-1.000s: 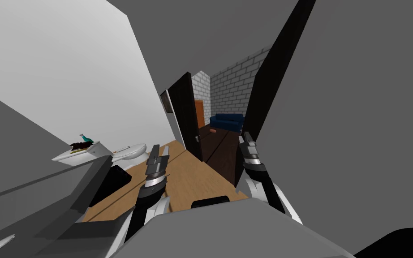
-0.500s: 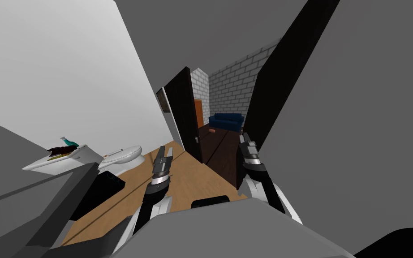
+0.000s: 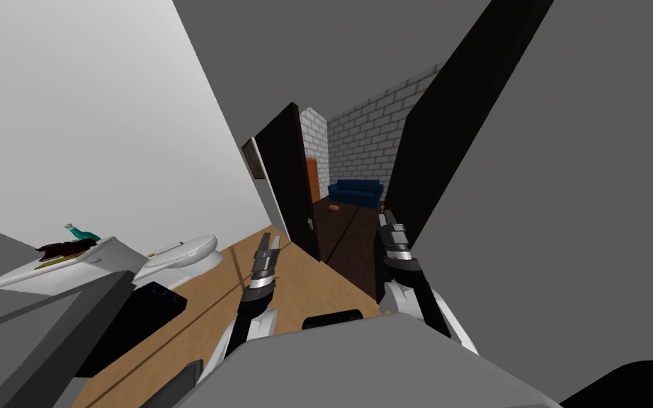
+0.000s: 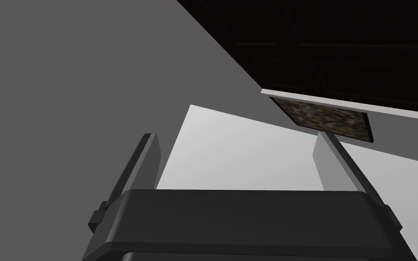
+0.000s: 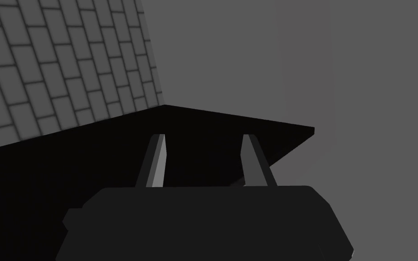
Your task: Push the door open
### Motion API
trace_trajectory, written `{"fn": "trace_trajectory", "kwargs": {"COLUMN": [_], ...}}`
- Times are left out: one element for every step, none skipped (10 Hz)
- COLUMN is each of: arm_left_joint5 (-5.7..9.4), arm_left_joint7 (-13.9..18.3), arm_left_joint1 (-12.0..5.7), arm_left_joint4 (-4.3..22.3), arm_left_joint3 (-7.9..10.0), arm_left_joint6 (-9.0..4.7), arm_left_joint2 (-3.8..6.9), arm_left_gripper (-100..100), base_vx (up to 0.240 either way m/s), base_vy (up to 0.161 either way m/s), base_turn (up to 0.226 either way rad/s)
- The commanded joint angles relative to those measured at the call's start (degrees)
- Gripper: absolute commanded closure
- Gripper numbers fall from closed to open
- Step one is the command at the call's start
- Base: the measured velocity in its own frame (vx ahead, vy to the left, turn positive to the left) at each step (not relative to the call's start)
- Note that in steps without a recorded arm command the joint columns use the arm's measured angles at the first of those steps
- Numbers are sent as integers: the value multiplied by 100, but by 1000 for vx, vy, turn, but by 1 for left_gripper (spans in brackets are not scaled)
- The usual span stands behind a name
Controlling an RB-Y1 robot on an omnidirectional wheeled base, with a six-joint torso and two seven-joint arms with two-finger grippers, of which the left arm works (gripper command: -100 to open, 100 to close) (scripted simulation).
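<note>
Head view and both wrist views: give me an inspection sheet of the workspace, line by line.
Surface: wooden floor, with darker floor beyond the doorway.
Job's things: dark door stands partly open, handle near its edge; no gripper seen touching it.
Clutter: toilet; beside it a white ledge carrying a teal bottle and a dark item.
Grippers: left gripper open, low near the door; right gripper open, fingers closer together, by the dark door frame.
Cables: nothing seen.
Surroundings: blue sofa, brick wall, orange door, picture frame.
</note>
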Motion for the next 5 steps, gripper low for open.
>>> {"fn": "trace_trajectory", "kwargs": {"arm_left_joint5": [12, 16, 20, 24, 28], "arm_left_joint7": [23, 33, 42, 52, 63], "arm_left_joint1": [-89, -137, -185, -235, -288], "arm_left_joint4": [221, 367, 512, 662, 823], "arm_left_joint3": [-36, -68, -99, -131, -166], "arm_left_joint6": [-8, -23, -38, -54, -71], "arm_left_joint2": [34, 50, 65, 79, 92], "arm_left_gripper": [-100, -100, -100, -100, -100], "base_vx": [88, 88, 90, 91, 81], "base_vy": [88, 77, 79, 89, 96], "base_turn": [-80, -79, -90, -77, -82]}}
